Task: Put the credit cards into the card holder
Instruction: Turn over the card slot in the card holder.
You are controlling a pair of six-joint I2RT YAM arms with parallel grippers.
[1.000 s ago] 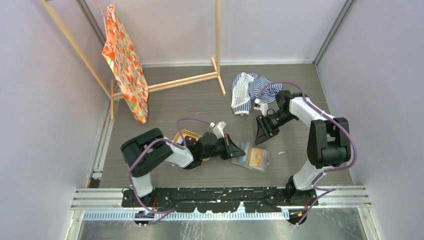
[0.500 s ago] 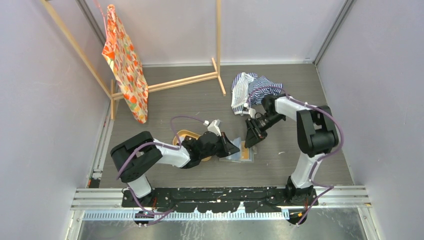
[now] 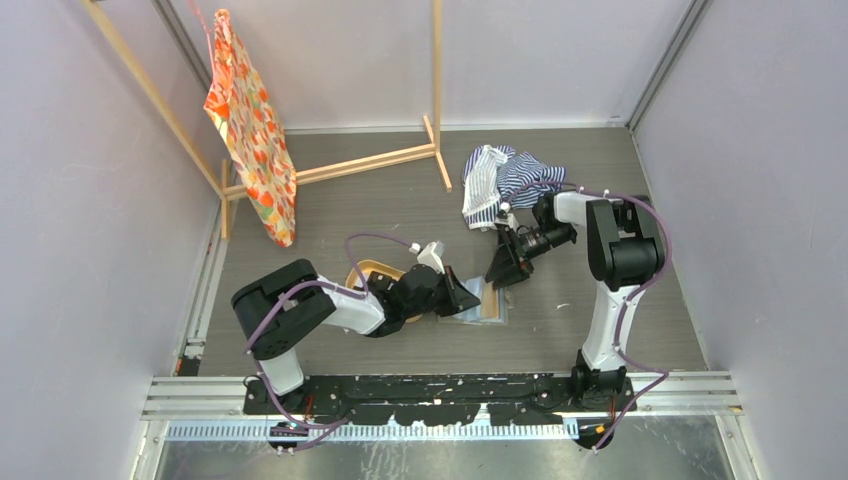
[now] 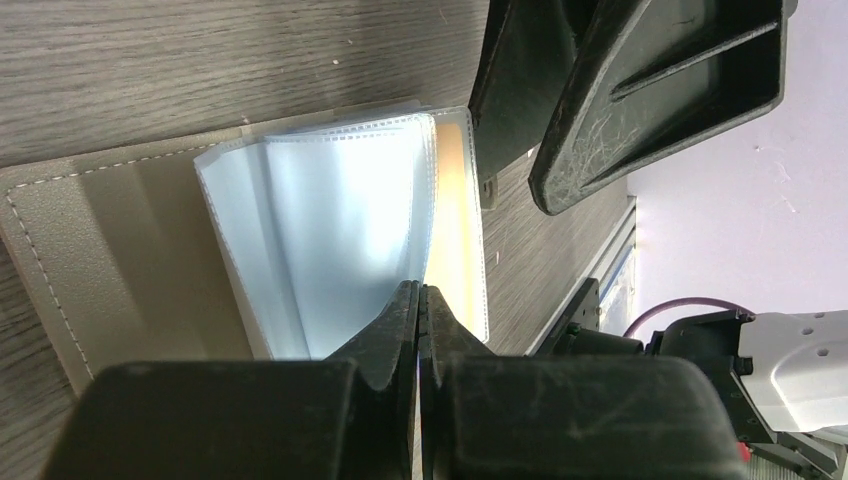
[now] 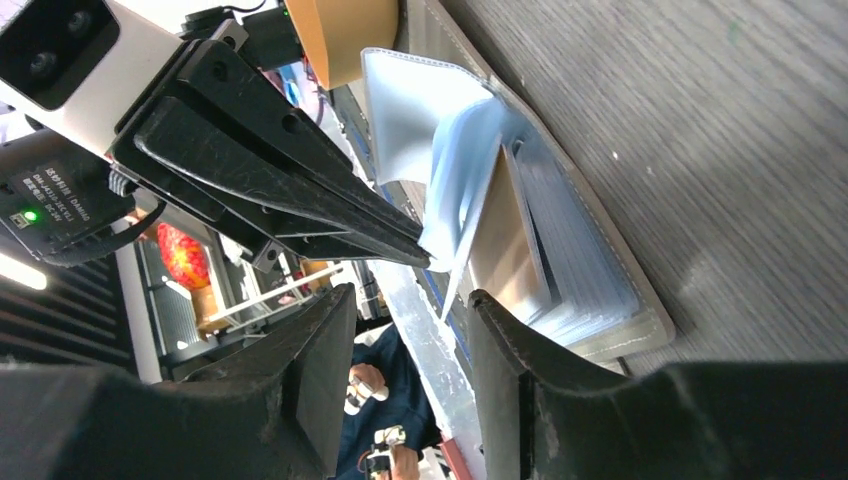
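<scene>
Two cloths were seen on the far part of the tabletop (image 3: 610,330). An orange patterned cloth (image 3: 250,120) was hung from a wooden frame (image 3: 370,160) towards the far-left corner. A blue-and-white striped cloth (image 3: 500,180) was bunched right of the middle, by the far edge. An oval orange tray (image 3: 368,270) was set left of the middle, partly covered by the left arm. Nothing was seen lying on the card holder, but it was crowded by both arms from opposite sides.

The left gripper (image 4: 418,300) was reached in low from the left. Its fingers were pressed together, and the free edge of a clear sleeve (image 4: 330,220) was pinched between their tips and lifted off the stack. The right gripper (image 5: 410,300) was held just beside the holder's far-right edge. Its fingers were spread apart and nothing was seen between them. Whether the holder was touched by them could not be told.

The card holder (image 3: 487,310) was laid open and flat near the middle of the tabletop, closer to the near edge than the far one. A grey stitched cover (image 4: 120,260) was shown underneath, with a fan of pale blue-grey plastic sleeves above it. An orange-tan card (image 5: 505,250) was seen within the sleeves, just under the lifted one.
</scene>
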